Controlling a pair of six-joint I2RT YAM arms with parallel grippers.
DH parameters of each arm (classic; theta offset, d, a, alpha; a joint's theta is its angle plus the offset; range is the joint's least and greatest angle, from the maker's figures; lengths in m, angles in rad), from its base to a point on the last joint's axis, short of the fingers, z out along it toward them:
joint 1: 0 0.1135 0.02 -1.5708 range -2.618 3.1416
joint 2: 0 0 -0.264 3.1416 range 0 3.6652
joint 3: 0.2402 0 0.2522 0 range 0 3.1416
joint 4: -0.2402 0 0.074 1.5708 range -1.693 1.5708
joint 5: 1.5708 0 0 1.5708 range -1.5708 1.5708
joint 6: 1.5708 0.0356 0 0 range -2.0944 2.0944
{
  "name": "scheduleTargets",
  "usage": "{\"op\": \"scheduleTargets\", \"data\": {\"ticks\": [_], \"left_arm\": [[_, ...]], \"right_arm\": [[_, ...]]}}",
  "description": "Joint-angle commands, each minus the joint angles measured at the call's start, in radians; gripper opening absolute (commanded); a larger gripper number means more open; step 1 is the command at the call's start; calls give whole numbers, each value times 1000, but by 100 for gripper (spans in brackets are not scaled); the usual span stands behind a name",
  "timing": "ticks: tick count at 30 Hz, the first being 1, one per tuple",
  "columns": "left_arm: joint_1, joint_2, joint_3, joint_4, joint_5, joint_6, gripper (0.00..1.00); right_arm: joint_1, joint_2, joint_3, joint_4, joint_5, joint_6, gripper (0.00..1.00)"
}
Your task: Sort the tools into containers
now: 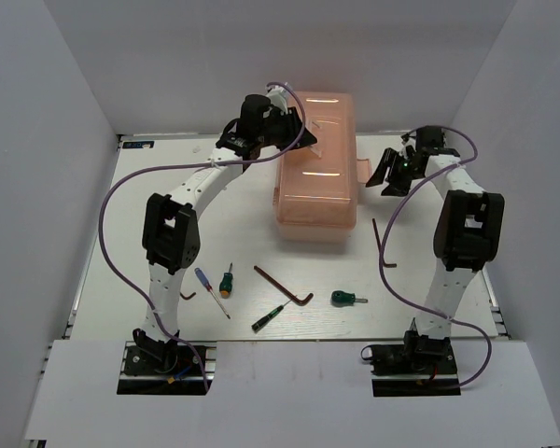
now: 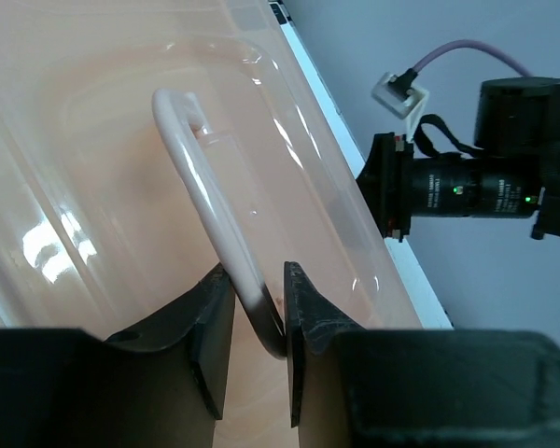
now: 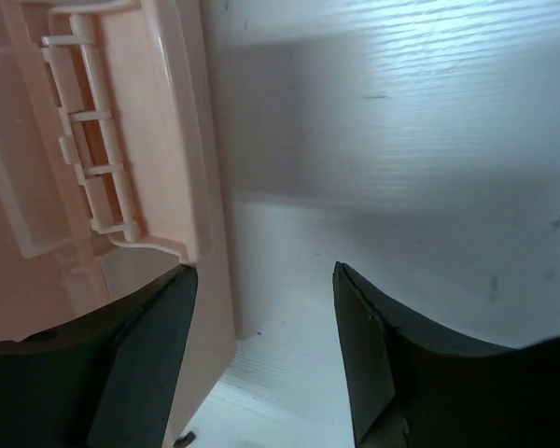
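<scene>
The left pincer (image 2: 259, 322) clenched the lid handle (image 2: 201, 177) of the salmon-pink toolbox (image 1: 317, 168) while the right pincer (image 3: 261, 355) hung spread open beside its latch (image 3: 121, 140).

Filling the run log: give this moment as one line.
left gripper shut on white lid handle | right gripper open beside salmon-pink plastic toolbox | tools unsorted on table

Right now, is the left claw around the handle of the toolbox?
Yes, the left claw has one finger on each side of the pale handle of the toolbox.
</scene>
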Motion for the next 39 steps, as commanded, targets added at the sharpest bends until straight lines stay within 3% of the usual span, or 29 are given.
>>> {"op": "scheduleTargets", "data": {"ticks": [1,9,14,17,23,26,27,28,33,39], "left_arm": [[-7,1,43,7,13,39,0],[-7,10,73,-4,13,39,0],[-7,20,102,-13,13,39,0],[-7,29,111,-22,13,39,0],[-7,69,163,-33,13,30,0],[-7,79,163,-42,13,30,0],[-7,89,172,-42,13,30,2],[-7,89,172,-53,13,41,13],[-7,113,233,-87,3,50,40],[-7,174,335,-140,3,77,49]], "right_arm": [[-2,14,11,149,-170,25,66],[-26,60,8,255,-279,137,66],[-38,84,24,289,-282,153,61],[-38,132,59,296,-315,177,54],[-43,196,54,416,-460,240,20],[-41,198,45,427,-477,229,14],[-41,196,48,422,-471,214,12],[-41,192,50,401,-459,191,10],[-44,173,88,332,-413,114,6],[-48,166,142,224,-347,-4,4]]}}
